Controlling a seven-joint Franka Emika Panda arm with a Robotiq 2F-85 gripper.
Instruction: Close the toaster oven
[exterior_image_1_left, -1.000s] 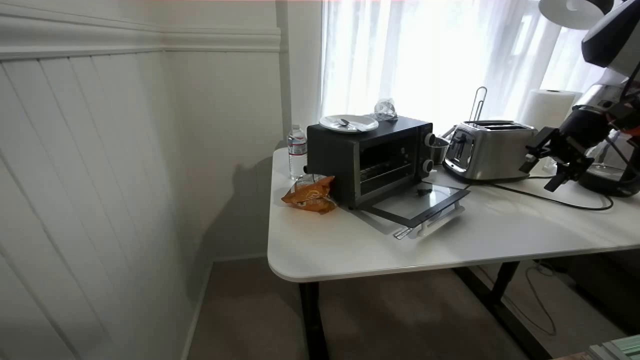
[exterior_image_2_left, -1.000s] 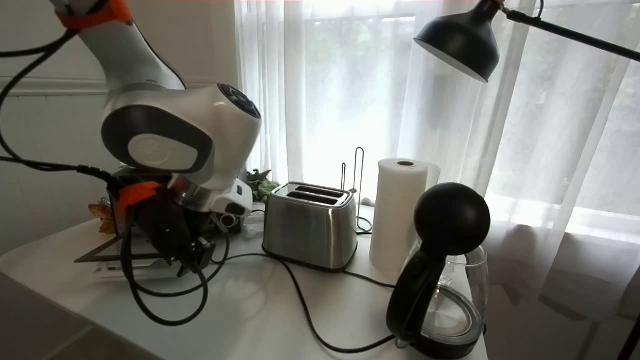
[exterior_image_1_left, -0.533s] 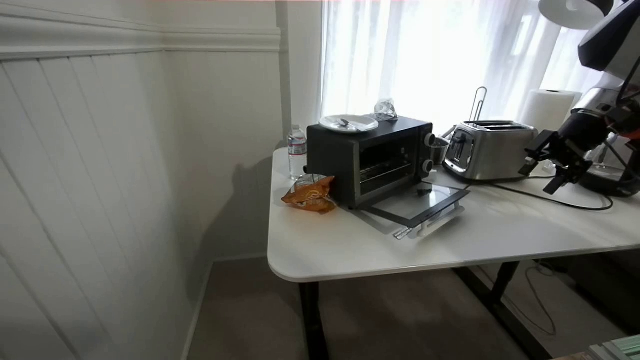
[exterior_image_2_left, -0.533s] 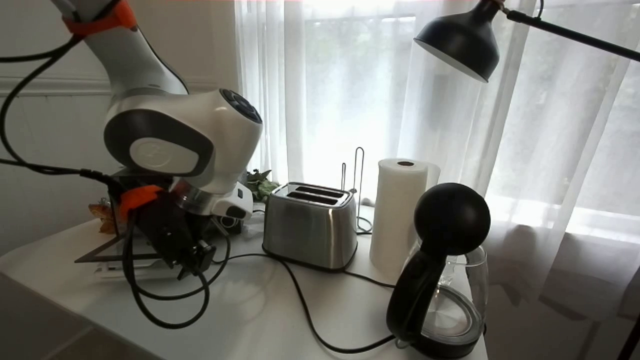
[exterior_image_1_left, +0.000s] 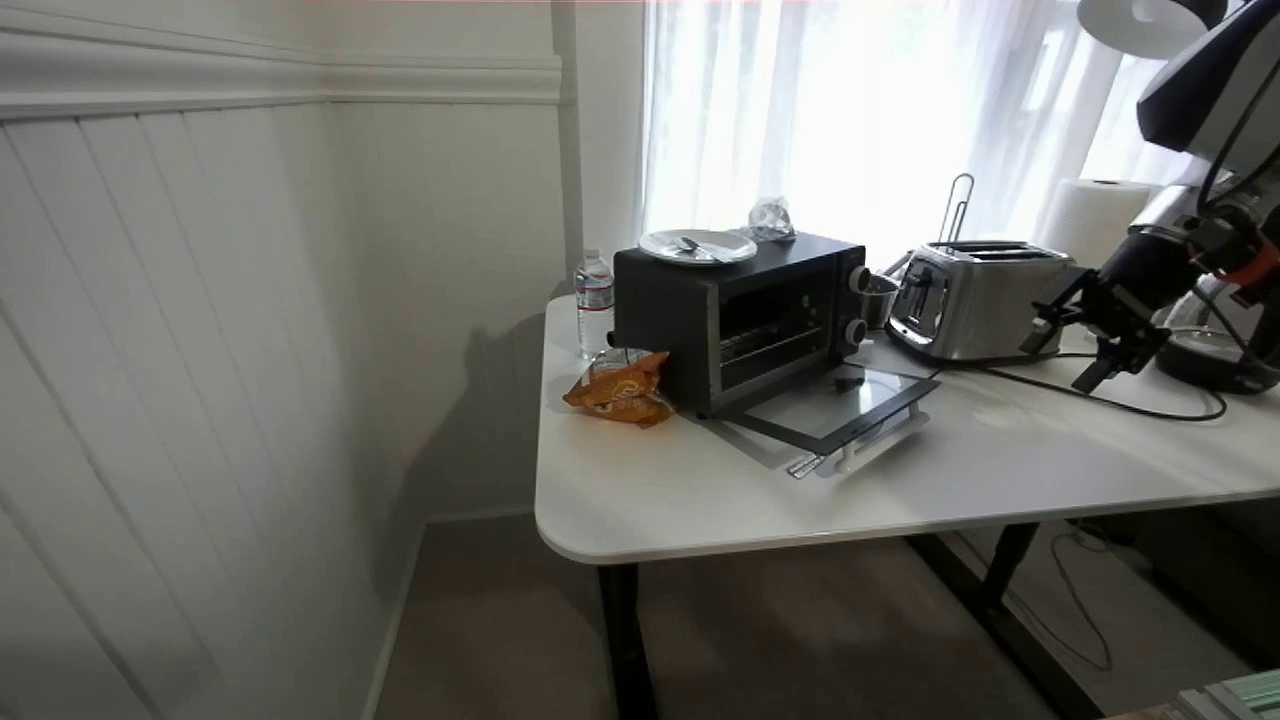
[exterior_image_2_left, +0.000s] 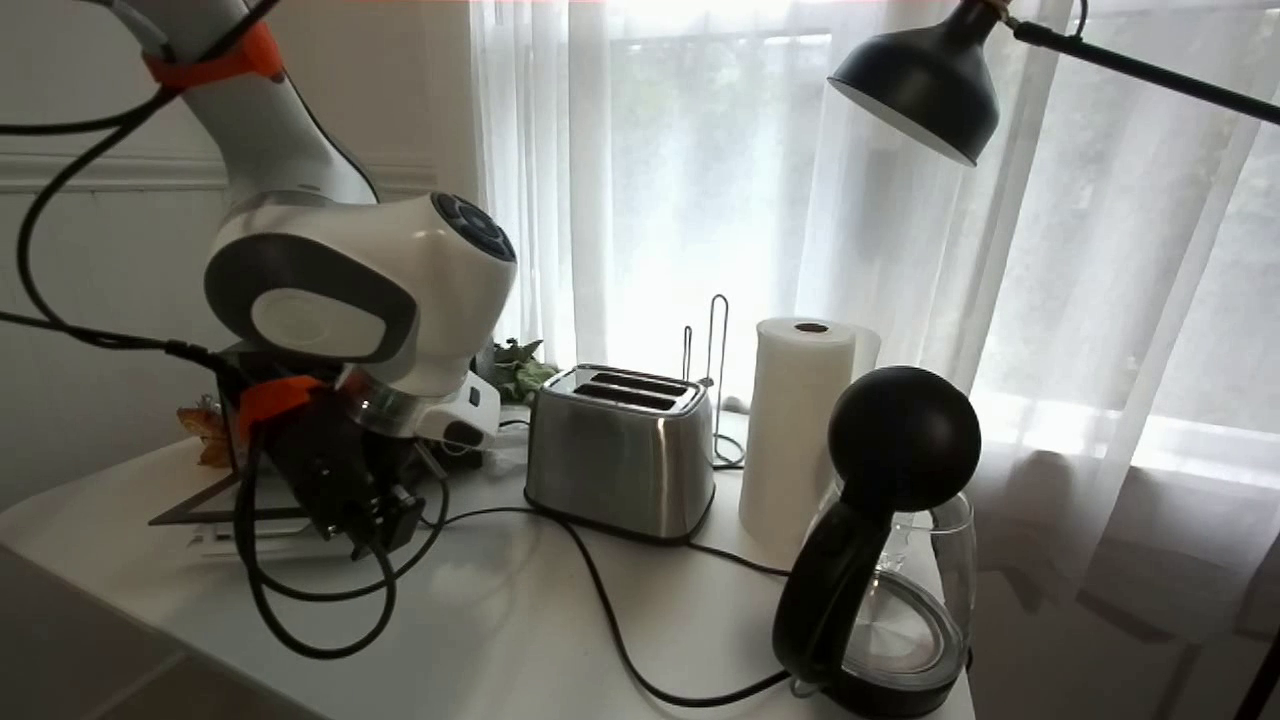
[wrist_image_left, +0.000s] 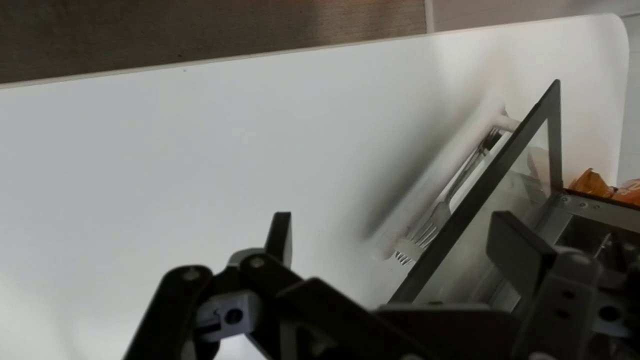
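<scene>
The black toaster oven stands on the table with its glass door hinged down, open. Its pale handle hangs at the door's outer edge, just above the table. In an exterior view the arm hides most of the oven, and the door frame shows. In the wrist view the door frame and handle lie beyond the fingers. My gripper is open and empty, in front of the slot toaster and apart from the door. It also shows in the wrist view, fingers wide apart.
A fork lies under the handle. An orange bag and water bottle stand beside the oven. A plate and foil rest on top. Nearby are the slot toaster, a cord, paper towels and kettle.
My gripper has moved a little toward the oven and slightly lower, and the arm has dipped. The gripper stays open. The oven and its door have not moved.
</scene>
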